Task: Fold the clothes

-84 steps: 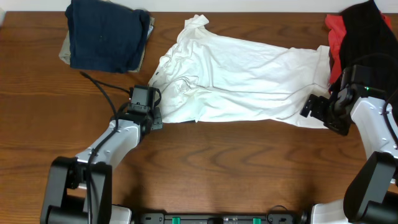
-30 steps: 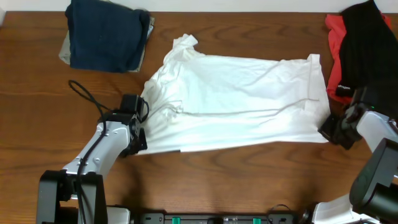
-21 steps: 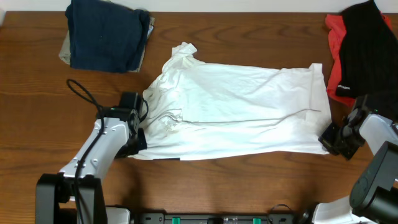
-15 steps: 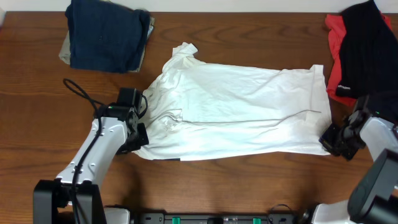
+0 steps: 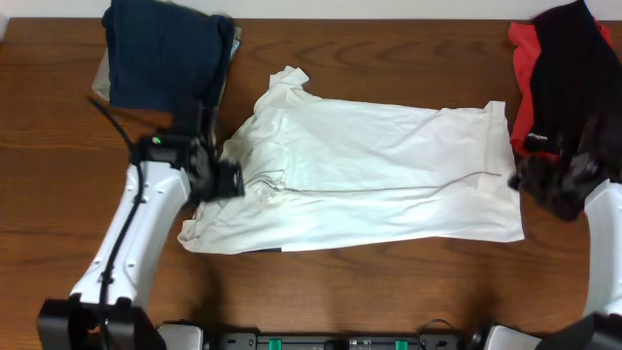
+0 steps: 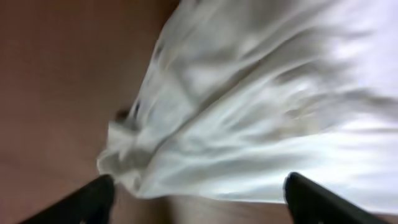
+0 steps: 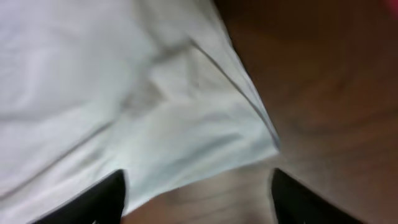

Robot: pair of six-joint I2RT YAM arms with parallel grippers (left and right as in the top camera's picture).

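Overhead: the white T-shirt (image 5: 369, 175) lies spread, softly creased, in the middle of the glossy wooden table (image 5: 321, 292); left wrist: my left pincer (image 6: 199, 205) gapes empty over its bunched corner; right wrist: my right pincer (image 7: 196, 199) gapes empty above the straight hem corner.

one white t-shirt (image 5: 389, 175), four other garments (image 5: 160, 58), two arms (image 5: 144, 222), one table (image 5: 340, 287).

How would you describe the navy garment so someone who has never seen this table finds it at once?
Start at the wooden table and go to its far left corner. There the navy garment lies on a tan one. It is the only dark blue piece: the white T-shirt is spread in the middle, and the red garment and black garment lie at the far right.
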